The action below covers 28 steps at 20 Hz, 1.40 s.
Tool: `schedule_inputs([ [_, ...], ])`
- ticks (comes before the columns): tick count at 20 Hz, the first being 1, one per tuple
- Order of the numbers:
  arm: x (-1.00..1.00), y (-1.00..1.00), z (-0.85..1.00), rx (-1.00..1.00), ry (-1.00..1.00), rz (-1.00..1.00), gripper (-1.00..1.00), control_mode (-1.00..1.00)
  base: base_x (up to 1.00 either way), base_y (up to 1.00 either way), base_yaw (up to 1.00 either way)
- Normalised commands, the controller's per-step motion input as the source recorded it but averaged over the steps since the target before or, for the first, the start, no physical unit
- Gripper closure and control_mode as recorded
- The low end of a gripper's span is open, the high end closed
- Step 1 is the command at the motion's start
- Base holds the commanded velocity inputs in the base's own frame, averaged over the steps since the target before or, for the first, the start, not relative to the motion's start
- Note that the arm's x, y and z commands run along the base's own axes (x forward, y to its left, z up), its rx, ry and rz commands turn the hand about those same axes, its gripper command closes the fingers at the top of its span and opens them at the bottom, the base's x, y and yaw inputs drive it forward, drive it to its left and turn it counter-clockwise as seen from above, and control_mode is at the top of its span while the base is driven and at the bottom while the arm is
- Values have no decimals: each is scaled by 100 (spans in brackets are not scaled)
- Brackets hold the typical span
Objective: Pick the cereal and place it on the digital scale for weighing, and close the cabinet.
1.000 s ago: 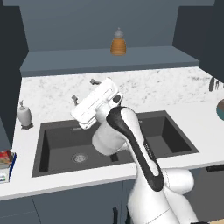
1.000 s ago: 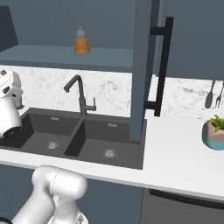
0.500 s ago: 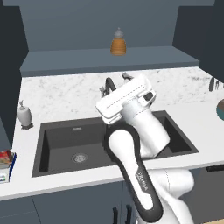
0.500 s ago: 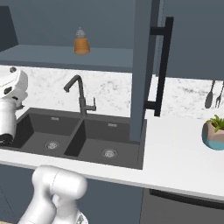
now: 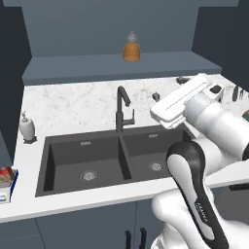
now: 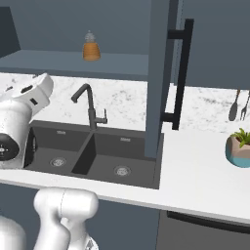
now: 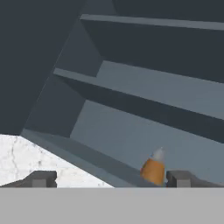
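Observation:
At the left edge of the left base view, the red cereal [image 5: 5, 175] sits on the low white, blue-edged digital scale [image 5: 7, 192] on the counter; the frame cuts both. My gripper [image 5: 169, 88] hangs open and empty above the right sink basin, far from them, pointing at the cabinet [image 7: 131, 109]. In the hand view its fingertips [image 7: 43, 178] stand wide apart below the cabinet's shelves. The cabinet door [image 6: 158, 73] with its long black handle [image 6: 181, 73] stands open, edge-on over the counter.
An amber bottle [image 5: 131, 48] stands on the lowest cabinet shelf. A black faucet [image 5: 122, 109] rises behind the dark double sink [image 5: 102, 165]. A soap dispenser [image 5: 26, 129] is at the left; a potted plant [image 6: 240, 149] and hanging utensils [image 6: 239, 105] are at the right.
The arm has swung from over the left basin to the right and risen, turning the hand toward the cabinet. The jaws stayed open. Cereal and scale have not moved.

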Motion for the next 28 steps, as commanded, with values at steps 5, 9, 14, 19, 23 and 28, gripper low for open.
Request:
schedule_inputs([
  [5, -100, -89, 29, -14, 39, 0, -100, -100, 0, 0, 0],
  [9, -100, -36, -40, -4, 15, -4, -100, -100, 0, 0, 0],
  [14, -100, -28, -100, 3, -16, -16, -100, -100, 0, 0, 0],
  [19, -52, -72, -83, 25, -12, -17, -100, -100, 0, 0, 0],
  [23, -6, -71, -70, 29, -13, -2, -100, -100, 0, 0, 0],
  [28, -12, -57, -100, 29, -44, 0, -100, -100, 0, 0, 0],
])
